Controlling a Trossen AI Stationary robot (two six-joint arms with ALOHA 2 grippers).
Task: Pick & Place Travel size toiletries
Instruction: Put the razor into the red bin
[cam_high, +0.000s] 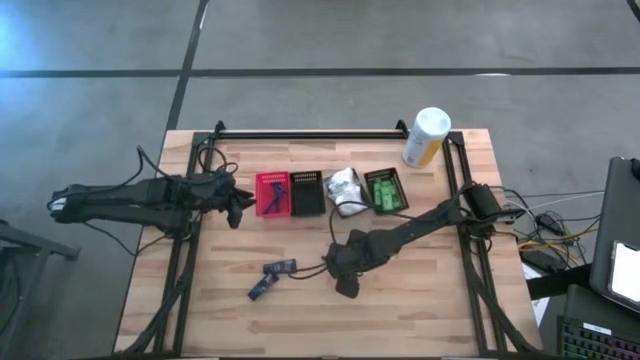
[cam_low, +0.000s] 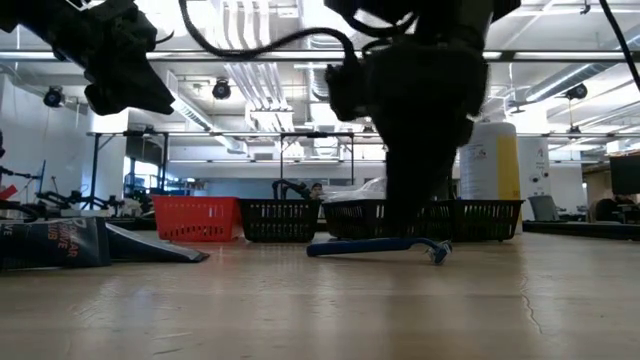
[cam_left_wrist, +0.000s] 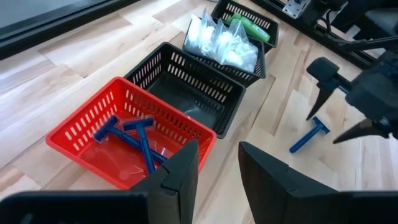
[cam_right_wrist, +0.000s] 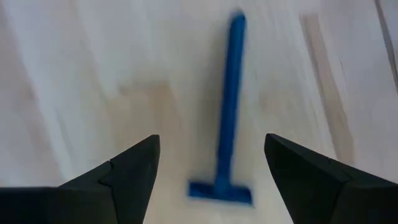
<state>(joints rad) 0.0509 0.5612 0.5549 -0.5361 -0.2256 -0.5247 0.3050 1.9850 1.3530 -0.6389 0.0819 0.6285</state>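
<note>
Between the spread fingers of the right end effector (cam_right_wrist: 211, 168), one blue razor (cam_right_wrist: 227, 118) lies flat on the wooden surface (cam_right_wrist: 74, 74), ungripped. Beyond the left end effector (cam_left_wrist: 217, 171) (fingers slightly parted, empty) two blue razors (cam_left_wrist: 134, 134) lie in the one red basket (cam_left_wrist: 81, 134), beside three black baskets (cam_left_wrist: 186, 87).

Blue razor (cam_right_wrist: 228, 118) on pale, streaky wood table (cam_high: 420, 300). Two more blue razors (cam_left_wrist: 134, 134) sit in the red mesh basket (cam_left_wrist: 81, 134). At three o'clock of it are black mesh baskets (cam_left_wrist: 186, 81); white bundles (cam_left_wrist: 221, 43), green packets (cam_high: 386, 192). White-and-yellow canister (cam_high: 425, 137).
</note>
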